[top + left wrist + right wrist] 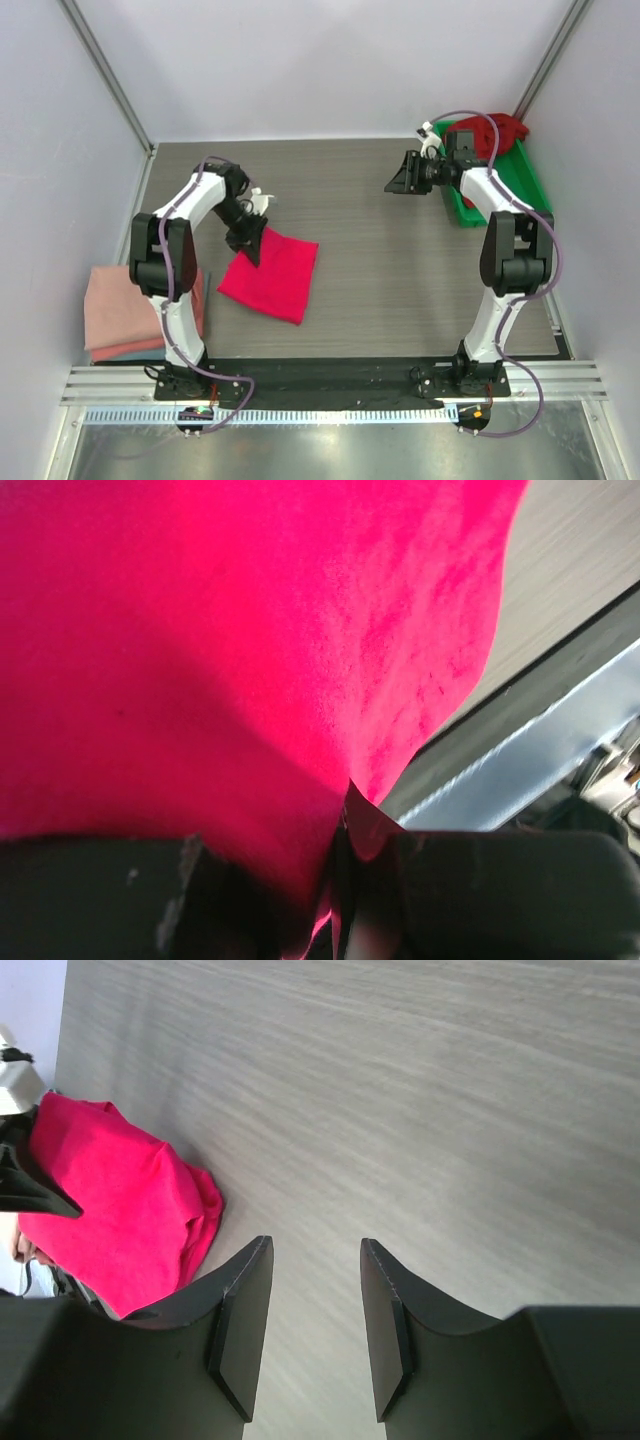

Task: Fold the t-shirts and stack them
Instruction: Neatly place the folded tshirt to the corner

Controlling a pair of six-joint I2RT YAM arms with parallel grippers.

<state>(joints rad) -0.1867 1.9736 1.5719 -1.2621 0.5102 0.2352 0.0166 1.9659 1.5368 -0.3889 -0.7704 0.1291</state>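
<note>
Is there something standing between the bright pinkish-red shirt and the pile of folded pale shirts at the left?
No loose thing lies between the bright shirt and the pale folded pile. Only the left arm's own links rise there; the left end effector pinches the shirt's edge.

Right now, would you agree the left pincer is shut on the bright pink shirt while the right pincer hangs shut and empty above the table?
Not quite: the right pincer hangs open, not shut, empty above the table, as the right wrist view shows. The left pincer is shut on the bright pink shirt.
</note>
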